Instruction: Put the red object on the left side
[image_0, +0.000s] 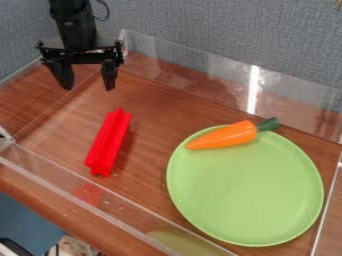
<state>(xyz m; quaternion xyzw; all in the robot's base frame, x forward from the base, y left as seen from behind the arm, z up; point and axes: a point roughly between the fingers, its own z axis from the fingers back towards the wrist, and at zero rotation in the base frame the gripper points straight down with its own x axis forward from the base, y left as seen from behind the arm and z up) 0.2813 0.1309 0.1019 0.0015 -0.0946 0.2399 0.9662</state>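
Red object (108, 142): one, elongated, lying flat on the bench (174, 104), in your view left of the plate (245, 187) and apart from it, near the bench's front edge. Long axis: slanting, one end toward the bench's back edge and slightly right, the other toward the front edge and slightly left. Gripper (83, 82): one, yours, fingers spread, above the bench toward its back left corner, beyond the red object's far end.

No readable text, labels, brands, numbers or signs anywhere in view.
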